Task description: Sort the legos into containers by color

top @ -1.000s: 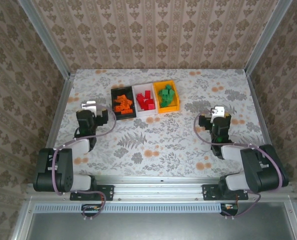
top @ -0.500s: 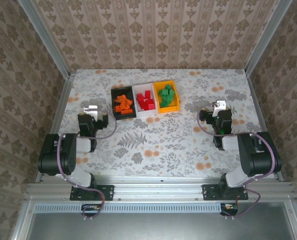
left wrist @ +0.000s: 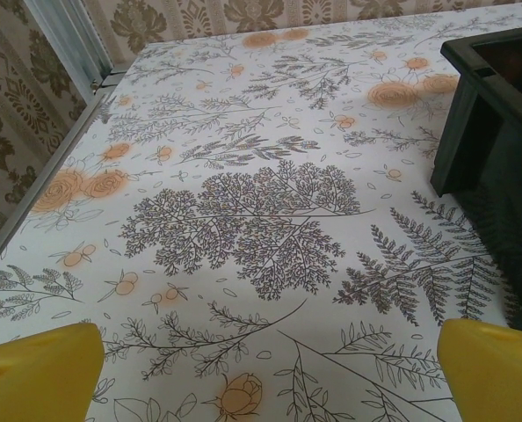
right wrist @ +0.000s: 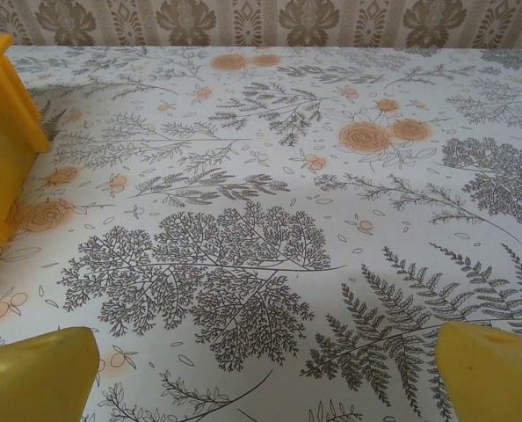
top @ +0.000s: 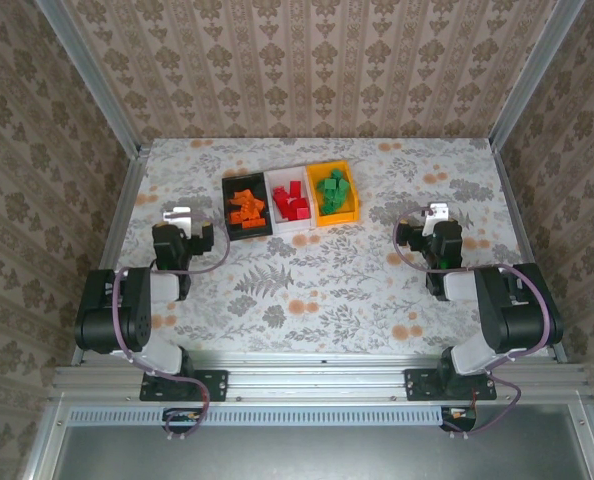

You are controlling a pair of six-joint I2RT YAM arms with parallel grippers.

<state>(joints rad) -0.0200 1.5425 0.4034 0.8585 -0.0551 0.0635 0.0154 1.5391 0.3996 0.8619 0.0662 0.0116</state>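
Observation:
Three containers stand in a row at the table's middle back. The black bin [top: 226, 208] holds orange legos [top: 247, 208], the white bin [top: 295, 227] holds red legos [top: 293, 202], and the orange-yellow bin [top: 355, 196] holds green legos [top: 333, 190]. My left gripper [top: 180, 214] rests low, left of the black bin, open and empty. In the left wrist view its gripper [left wrist: 265, 378] has yellow fingertips [left wrist: 34, 371] wide apart over bare cloth, with the black bin [left wrist: 494, 158] at the right. My right gripper [top: 437, 211] sits right of the bins, open and empty [right wrist: 265, 378].
A floral tablecloth [top: 307, 285] covers the table. Aluminium frame rails [top: 117, 225] and wallpapered walls close it in at left, right and back. In the right wrist view the orange-yellow bin [right wrist: 2, 145] shows at the left edge.
Both arms have shifted a little, their elbows still out to the sides. The grippers have barely shifted and stay open. The bins and legos have not moved.

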